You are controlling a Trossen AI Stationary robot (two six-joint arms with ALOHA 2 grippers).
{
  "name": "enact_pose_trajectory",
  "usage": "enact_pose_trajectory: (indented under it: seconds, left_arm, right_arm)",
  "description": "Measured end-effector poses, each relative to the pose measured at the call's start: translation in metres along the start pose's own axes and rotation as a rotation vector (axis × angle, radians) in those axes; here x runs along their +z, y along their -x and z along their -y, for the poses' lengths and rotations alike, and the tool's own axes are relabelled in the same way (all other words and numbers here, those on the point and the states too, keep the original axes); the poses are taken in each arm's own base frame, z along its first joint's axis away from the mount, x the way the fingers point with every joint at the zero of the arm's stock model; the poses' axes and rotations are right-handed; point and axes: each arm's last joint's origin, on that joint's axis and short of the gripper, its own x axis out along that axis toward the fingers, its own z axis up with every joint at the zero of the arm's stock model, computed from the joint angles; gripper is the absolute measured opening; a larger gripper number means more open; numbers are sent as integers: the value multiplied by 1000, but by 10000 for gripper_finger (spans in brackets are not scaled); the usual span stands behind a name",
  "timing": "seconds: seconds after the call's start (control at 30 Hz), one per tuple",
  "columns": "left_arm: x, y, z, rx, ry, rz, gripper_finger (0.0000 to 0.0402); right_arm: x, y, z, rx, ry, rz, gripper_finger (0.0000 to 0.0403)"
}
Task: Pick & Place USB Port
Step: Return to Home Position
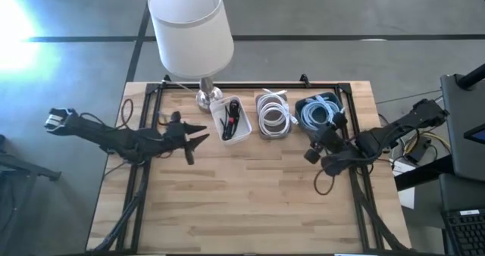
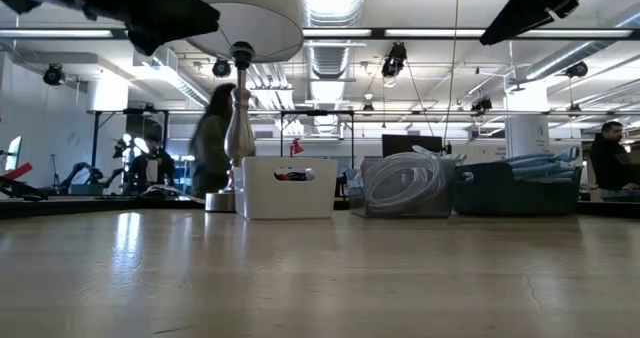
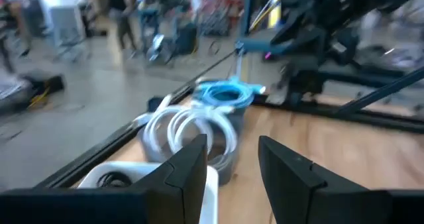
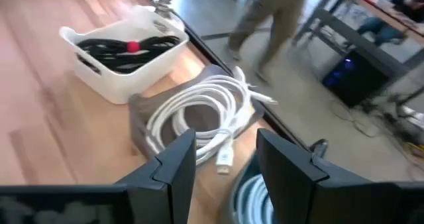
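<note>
- Showed one pale wooden counter (image 1: 250,203) on a black frame, bare across its front and middle.
- Stood on a grey concrete floor crossed by dark lines, and faced a large workshop with strip lights and ducting along the ceiling.
- Counted two people beyond the counter in the low view: one blurred figure (image 2: 208,143) behind the lamp and one seated person (image 2: 608,158) at the far right.
- Counted one lamp (image 1: 189,25) with a white shade and a silver base, at the back edge left of centre.
- Counted three bins in a row along the back edge, each just beside the next.
- Found black cables and a small red piece in the white bin (image 1: 230,122), the one nearest the lamp.
- Found one coil of white cable (image 1: 273,113) in the middle bin.
- Found the blue cables (image 1: 314,113) lying in the dark bin (image 2: 515,196) at the right end of the row, looped together, so could not tell their number.
- Counted two dark arms, both raised above the counter.
- Found the left claw (image 3: 230,144) over the counter's left part, near the white bin, fingers apart with nothing between them.
- Found the right claw (image 4: 225,136) near the counter's right side, just in front of the dark bin, fingers apart and gripping nothing.
</note>
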Motion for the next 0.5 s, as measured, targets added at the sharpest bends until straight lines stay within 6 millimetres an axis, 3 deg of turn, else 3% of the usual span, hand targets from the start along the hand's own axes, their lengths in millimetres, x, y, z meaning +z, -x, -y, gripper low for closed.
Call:
enact_pose_trajectory:
  seconds: [0.27, 0.5]
  left_arm:
    - [-33, 23, -15, -147, -27, 171, 140]
    - [-50, 35, -26, -145, 6, 220, 140]
  right_arm:
    - [-14, 0, -8, 270, 0, 58, 153]
    - [-22, -3, -17, 650, 50, 309, 153]
